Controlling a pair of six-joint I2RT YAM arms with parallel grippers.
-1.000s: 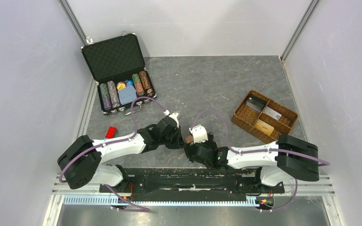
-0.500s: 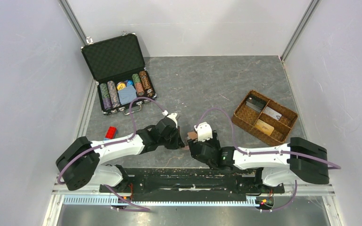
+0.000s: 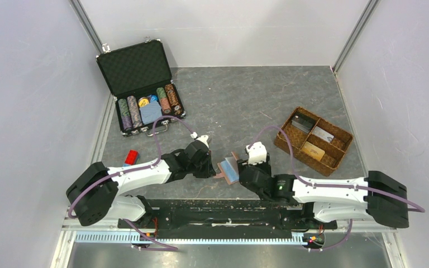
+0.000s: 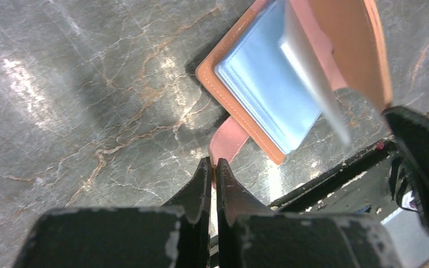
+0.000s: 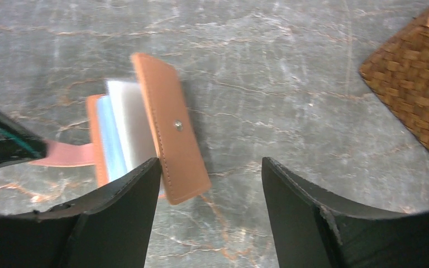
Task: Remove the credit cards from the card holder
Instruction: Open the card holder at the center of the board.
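View from above of a grey marbled table (image 3: 246, 95) with two white and black robot arms reaching in from the bottom edge. At the upper left an open black chip case (image 3: 136, 70) holds rows of striped poker chips (image 3: 129, 111). Below it, near the left edge of the table, lies a small red block (image 3: 131, 157).

Just left of centre, low in the frame, the left gripper (image 3: 213, 167) points right. In the left wrist view its fingers are clenched together on the end of the pink snap tab (image 4: 227, 146), pinning it low over the table.

At the bottom centre, between the two grippers, lies the tan card holder (image 3: 229, 168). It is partly open. One cover rests on the table, the other stands tilted up, and pale blue sleeves (image 4: 268, 95) fan out between them. Whether the sleeves hold a card cannot be told.

Immediately right of it is the right gripper (image 5: 210, 163), fingers spread wide and holding nothing. One finger sits just beside the raised cover. Whether they touch cannot be told.

At the right, well apart, sits a brown woven tray (image 3: 288, 137) with dividers. Separate compartments hold a dark grey card (image 3: 301, 121), a white card (image 3: 323, 134) and a tan card (image 3: 311, 149).
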